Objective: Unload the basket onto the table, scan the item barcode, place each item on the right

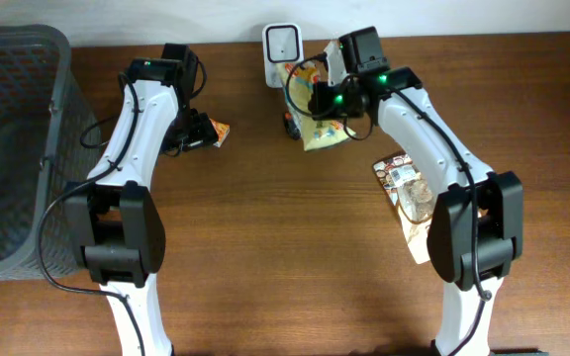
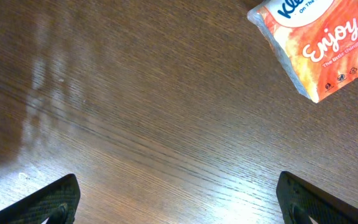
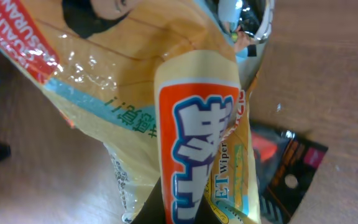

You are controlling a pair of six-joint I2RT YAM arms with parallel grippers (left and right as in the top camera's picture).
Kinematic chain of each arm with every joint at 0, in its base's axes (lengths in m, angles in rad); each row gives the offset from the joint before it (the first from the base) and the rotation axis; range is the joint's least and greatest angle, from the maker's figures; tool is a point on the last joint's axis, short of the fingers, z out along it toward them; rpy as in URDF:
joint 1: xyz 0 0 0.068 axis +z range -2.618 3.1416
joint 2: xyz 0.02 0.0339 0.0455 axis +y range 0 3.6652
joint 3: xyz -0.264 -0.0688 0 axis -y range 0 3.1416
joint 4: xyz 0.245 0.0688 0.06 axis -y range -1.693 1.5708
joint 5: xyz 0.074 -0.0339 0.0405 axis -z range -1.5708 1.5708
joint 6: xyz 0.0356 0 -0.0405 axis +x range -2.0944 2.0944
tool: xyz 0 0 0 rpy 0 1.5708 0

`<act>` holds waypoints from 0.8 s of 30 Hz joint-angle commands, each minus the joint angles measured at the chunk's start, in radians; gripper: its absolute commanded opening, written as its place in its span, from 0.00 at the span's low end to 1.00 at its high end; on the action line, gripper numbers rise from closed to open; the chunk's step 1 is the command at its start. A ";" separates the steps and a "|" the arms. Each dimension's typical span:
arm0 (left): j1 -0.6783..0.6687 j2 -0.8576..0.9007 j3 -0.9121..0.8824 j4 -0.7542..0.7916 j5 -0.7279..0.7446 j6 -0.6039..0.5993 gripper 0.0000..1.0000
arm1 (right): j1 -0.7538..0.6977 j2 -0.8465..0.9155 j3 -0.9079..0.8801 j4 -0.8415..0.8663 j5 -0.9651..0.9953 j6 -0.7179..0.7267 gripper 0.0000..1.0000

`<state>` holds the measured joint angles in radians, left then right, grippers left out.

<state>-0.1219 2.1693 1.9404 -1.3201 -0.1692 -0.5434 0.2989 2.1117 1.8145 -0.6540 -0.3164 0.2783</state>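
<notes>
Dark brown wood grain covered the counter [image 1: 265, 247], with a grey mesh basket [image 1: 13, 148] standing at its left edge and a small white scanner [image 1: 281, 45] upright near the far edge, about the middle. The right claw [image 1: 317, 101] was clenched on a yellow packet [image 1: 323, 127], holding it just in front of the scanner and a little to its right; whether the packet's bottom edge met the wood could not be told from overhead. From the right wrist the same yellow packet [image 3: 166, 106] filled most of the view, crumpled and glossy, with an orange panel of blue-and-white lettering running down its front. Behind it lay a small black and orange-red package [image 3: 291, 171] flat on the wood, seen from overhead as a dark spot [image 1: 291, 123] just left of the yellow packet. The left claw [image 2: 179, 208] hung released over bare wood, its two dark fingertips [image 2: 55, 200] spread wide and holding nothing. Near it, apart from the fingers, lay an orange and white tissue pack [image 2: 316, 43]. A brownish snack bag [image 1: 409, 193] rested on the counter partly under the right arm.
</notes>
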 commanded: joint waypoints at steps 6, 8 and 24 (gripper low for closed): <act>0.000 -0.002 0.005 -0.001 -0.004 -0.010 0.99 | 0.027 -0.011 0.019 0.338 0.243 0.204 0.04; 0.000 -0.002 0.005 -0.001 -0.004 -0.010 0.99 | 0.029 0.000 0.019 0.406 0.261 0.256 0.04; 0.000 -0.002 0.005 -0.001 -0.004 -0.010 0.99 | 0.062 0.184 0.087 0.591 0.294 0.204 0.06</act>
<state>-0.1219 2.1693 1.9404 -1.3197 -0.1692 -0.5434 0.3359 2.3203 1.8507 -0.0658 -0.0525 0.6243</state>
